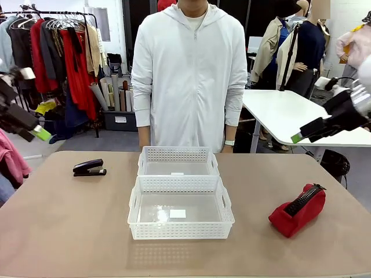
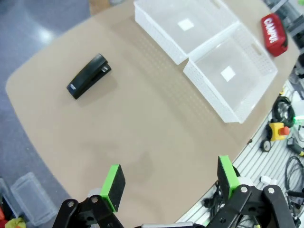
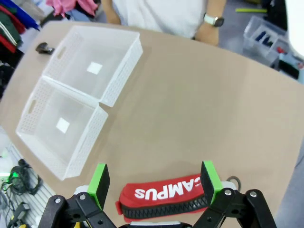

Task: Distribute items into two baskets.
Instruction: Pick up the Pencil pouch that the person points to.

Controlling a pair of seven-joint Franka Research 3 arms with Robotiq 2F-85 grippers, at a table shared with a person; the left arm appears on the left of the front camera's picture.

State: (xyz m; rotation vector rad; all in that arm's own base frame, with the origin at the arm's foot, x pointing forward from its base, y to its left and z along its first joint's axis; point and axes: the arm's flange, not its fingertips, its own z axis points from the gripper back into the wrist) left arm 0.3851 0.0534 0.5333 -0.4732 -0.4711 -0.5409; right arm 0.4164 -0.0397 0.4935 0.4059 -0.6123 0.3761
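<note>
Work on the sorting has not begun, I judge: both baskets are empty. The near basket (image 1: 181, 230) stands at the lower middle of the front view, on the tabletop (image 1: 69, 226), with its long side across the frame. At lower right, well apart from it, the red pouch (image 1: 297, 209) rests on its narrow edge with the black zip upward. Its long axis runs diagonally, from lower left to upper right.

Farther back, at middle left, the black stapler (image 1: 88, 168) lies flat, its long axis almost across the frame; which end is the nose I cannot tell. The far basket (image 1: 177, 154) touches the near one from behind, probably so that both arms reach either. Each item lies on one arm's side, which suggests one item for each arm.

The left gripper (image 2: 170, 179) and the right gripper (image 3: 154, 180) hover high above the tabletop, jaws wide and holding nothing. In its wrist view the right one looks down on the pouch. At the far edge a person (image 1: 191, 75) stands, arms hanging.
</note>
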